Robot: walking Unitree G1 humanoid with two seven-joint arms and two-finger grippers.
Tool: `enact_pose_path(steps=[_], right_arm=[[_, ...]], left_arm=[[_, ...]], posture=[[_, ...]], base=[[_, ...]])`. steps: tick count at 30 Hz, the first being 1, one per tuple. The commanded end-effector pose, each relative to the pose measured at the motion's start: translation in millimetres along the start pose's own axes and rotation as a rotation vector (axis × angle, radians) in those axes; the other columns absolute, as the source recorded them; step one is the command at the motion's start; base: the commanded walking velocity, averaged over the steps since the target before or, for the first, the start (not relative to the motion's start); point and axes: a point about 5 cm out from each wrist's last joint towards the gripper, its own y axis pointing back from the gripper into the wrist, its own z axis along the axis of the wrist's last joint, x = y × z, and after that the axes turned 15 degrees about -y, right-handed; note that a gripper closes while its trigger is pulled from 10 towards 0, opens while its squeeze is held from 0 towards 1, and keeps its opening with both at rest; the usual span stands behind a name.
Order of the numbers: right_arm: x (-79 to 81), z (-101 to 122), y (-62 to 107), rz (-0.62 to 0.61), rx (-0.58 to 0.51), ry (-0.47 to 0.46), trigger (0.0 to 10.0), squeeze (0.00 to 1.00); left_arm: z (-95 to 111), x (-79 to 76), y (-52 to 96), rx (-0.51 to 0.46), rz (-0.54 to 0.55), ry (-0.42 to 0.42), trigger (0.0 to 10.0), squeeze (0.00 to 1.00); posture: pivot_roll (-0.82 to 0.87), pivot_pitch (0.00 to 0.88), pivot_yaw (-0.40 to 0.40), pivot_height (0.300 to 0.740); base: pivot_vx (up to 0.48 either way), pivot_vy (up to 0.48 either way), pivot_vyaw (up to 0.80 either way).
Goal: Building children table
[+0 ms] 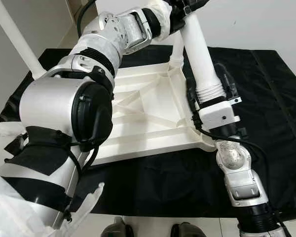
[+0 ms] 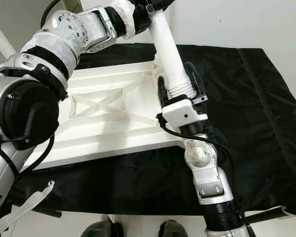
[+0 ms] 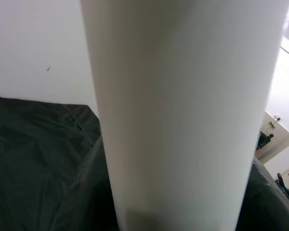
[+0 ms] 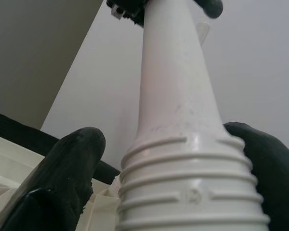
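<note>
The white tabletop [image 1: 153, 106] lies upside down on a black cloth. Over its near right corner a white table leg [image 1: 200, 54] stands tilted, ribbed end [image 2: 180, 89] down. My left gripper [image 2: 150, 5] is shut on the leg's upper end; its black fingers [image 4: 209, 6] wrap the shaft. My right gripper [image 2: 178, 85] is open around the ribbed collar [image 4: 192, 192]. One of its fingers [image 4: 260, 159] touches the ribs and the other [image 4: 72, 163] stands a little off them. The leg's smooth shaft [image 3: 183, 110] is right before the left wrist camera.
A second leg [image 1: 176, 54] stands at the tabletop's far right corner, and another [image 1: 17, 37] rises at the far left. The black cloth [image 2: 251, 113] spreads to the right. White walls lie behind, and my feet [image 1: 116, 229] show at the near edge.
</note>
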Motion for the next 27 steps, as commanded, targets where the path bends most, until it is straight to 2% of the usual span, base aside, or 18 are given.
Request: enact_pose_path(steps=[1,2,3,7,11,12,13,14,15,22,24,27], right_arm=[[0.3,-2,1.7,0.001,0.017,-0.022,10.0,1.0],[-0.9,-3,2.1,-0.014,0.022,-0.04,10.0,1.0],[-1.4,-6,3.3,-0.038,0.05,-0.104,10.0,1.0],[-1.0,-8,4.1,-0.058,0.073,-0.143,10.0,1.0],[-4.0,-10,-0.5,-0.147,0.119,-0.203,10.0,1.0],[-4.0,-10,-0.5,-0.147,0.119,-0.203,10.0,1.0],[-5.0,-12,-1.1,-0.164,0.149,-0.221,10.0,0.32],[-5.0,-12,-1.1,-0.164,0.149,-0.221,10.0,0.32],[-6.0,-17,-1.1,-0.188,0.213,-0.272,10.0,0.0],[-6.9,-21,-0.1,-0.181,0.267,-0.243,10.0,0.0],[-5.1,-24,-0.4,-0.178,0.314,-0.253,10.0,0.0],[-3.7,-25,-1.4,-0.169,0.344,-0.247,10.0,0.0]], left_arm=[[10,-4.7,-2.2,-0.02,-0.011,-0.032,6.0,0.0],[9,-4.2,-2.1,-0.015,-0.005,-0.04,10.0,0.0],[10,-2.0,-1.7,-0.018,0.022,-0.071,10.0,0.0],[11,-0.1,-1.5,-0.028,0.048,-0.109,10.0,0.0],[5,4.6,-1.5,-0.013,0.095,-0.254,10.0,0.0],[5,4.6,-1.5,-0.013,0.095,-0.254,10.0,0.0],[3,6.7,-0.8,-0.015,0.114,-0.276,10.0,0.0],[3,6.7,-0.8,-0.015,0.114,-0.276,10.0,0.0],[3,11.9,1.9,-0.048,0.161,-0.308,10.0,0.0],[0,15.4,3.3,-0.07,0.198,-0.344,10.0,0.0],[-5,15.7,2.9,-0.084,0.212,-0.401,10.0,0.0],[-10,14.4,2.0,-0.095,0.207,-0.433,10.0,0.0]], posture=[[-0.07,0.03,0.067,0.74],[-0.07,0.03,0.067,0.74],[-0.07,0.034,0.066,0.74],[-0.07,0.034,0.065,0.74],[-0.07,0.032,0.063,0.74],[-0.07,0.032,0.063,0.74],[-0.06,0.03,0.06,0.74],[-0.06,0.03,0.06,0.74],[-0.07,0.027,0.059,0.74],[-0.07,0.021,0.054,0.74],[-0.07,0.013,0.054,0.74],[-0.07,0.012,0.053,0.74]], base=[[0.0,0.0,0.0],[0.0,0.0,0.0],[0.0,0.0,0.0],[0.0,0.0,0.0],[0.0,0.0,0.0],[0.0,0.0,0.0],[0.0,0.0,0.0],[0.0,0.0,0.0],[0.0,0.0,0.0],[0.0,0.0,0.0],[0.0,0.0,0.0],[0.0,0.0,0.0]])
